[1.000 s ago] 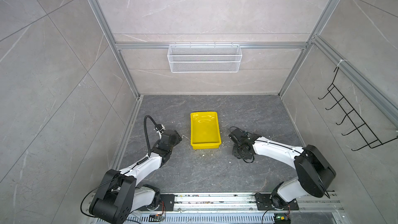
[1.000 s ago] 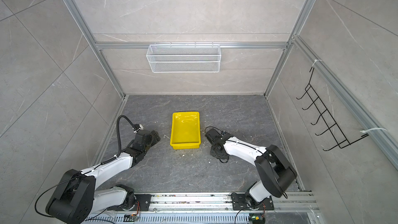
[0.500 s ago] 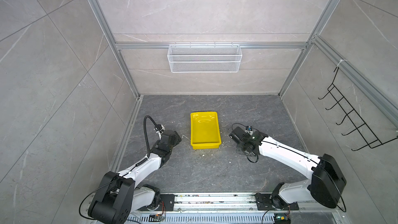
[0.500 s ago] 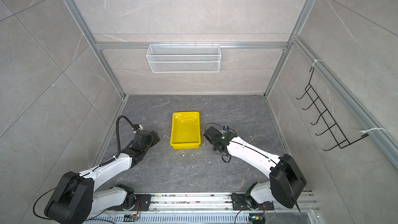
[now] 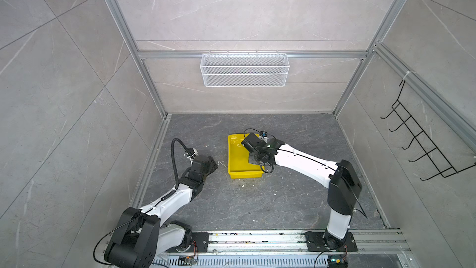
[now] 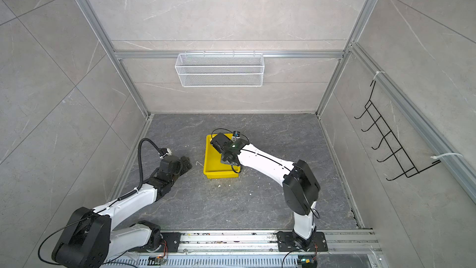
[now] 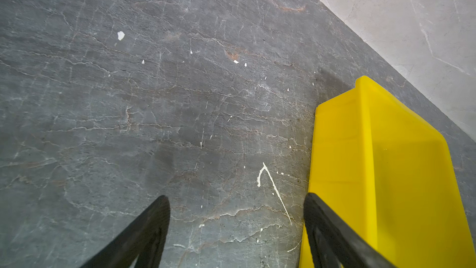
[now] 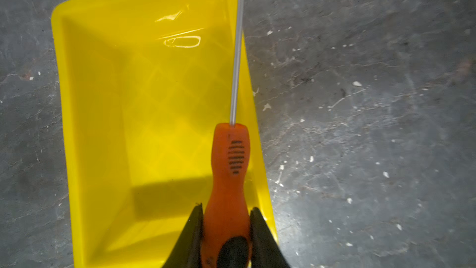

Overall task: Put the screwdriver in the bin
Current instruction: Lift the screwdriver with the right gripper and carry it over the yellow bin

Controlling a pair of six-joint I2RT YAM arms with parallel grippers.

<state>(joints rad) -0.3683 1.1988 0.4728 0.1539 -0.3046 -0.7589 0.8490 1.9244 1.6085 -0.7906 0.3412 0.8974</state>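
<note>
Orange plastic handle, black butt, thin steel shaft: the screwdriver is off the floor, pinched by the right gripper. Its two black jaws press on either side of the handle's thick rear end, just ahead of the butt. The shaft points straight out from the gripper.

Below it lies the bin, a shallow, glossy yellow tray on the grey stone floor, with nothing in it. The screwdriver is not centred over the bin. It runs along the long side nearest the right arm, with the handle above that wall. The shaft crosses the rim and the tip reaches past the bin's far corner.

The left gripper hangs low over the floor just beside the bin's other long side. Its jaws are spread and hold nothing.

The tool looks light, stiff and sturdy, so a short drop should not hurt it. The handle is the place to hold it because it is thick, waisted and has a ribbed patch, while the slim shaft would slip or twist between flat jaws. Held this far back, the tool could pivot. Let go here, it might land across the rim, so a nudge toward the bin's middle seems wise.
</note>
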